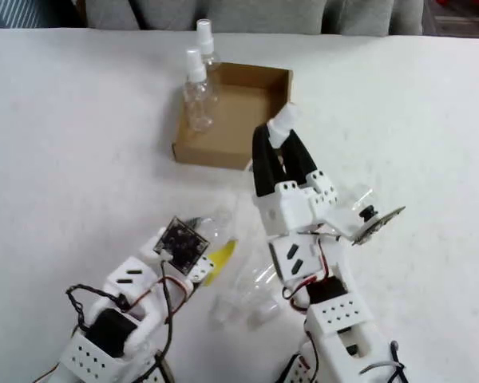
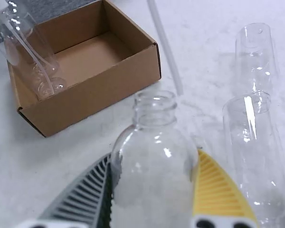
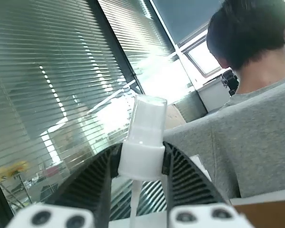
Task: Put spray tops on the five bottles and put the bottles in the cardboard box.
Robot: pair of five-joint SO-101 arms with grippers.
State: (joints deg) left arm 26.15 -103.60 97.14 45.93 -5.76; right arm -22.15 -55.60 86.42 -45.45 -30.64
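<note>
Two of the five bottles look finished, judging by what stands at the cardboard box (image 1: 239,120). It sits open on the counter (image 1: 80,120). Two capped bottles (image 1: 198,92) stand at its far-left corner, one clearly inside, the other hard to place.

Three remain. The left tool (image 2: 154,159) is clenched round an open-necked bottle (image 2: 154,128), neck toward the box. Two more uncapped bottles (image 2: 254,142) lie on the counter beside it. The right tool (image 1: 278,148) grips a spray top (image 1: 283,121) over the box's near corner.

The counter is white and matte. The box is brown, square and shallow, with stiff plain walls. The bottles are clear, glossy, round-shouldered plastic with threaded necks. The spray top is white, smooth and cylindrical, trailing a thin dip tube (image 2: 164,52).
</note>
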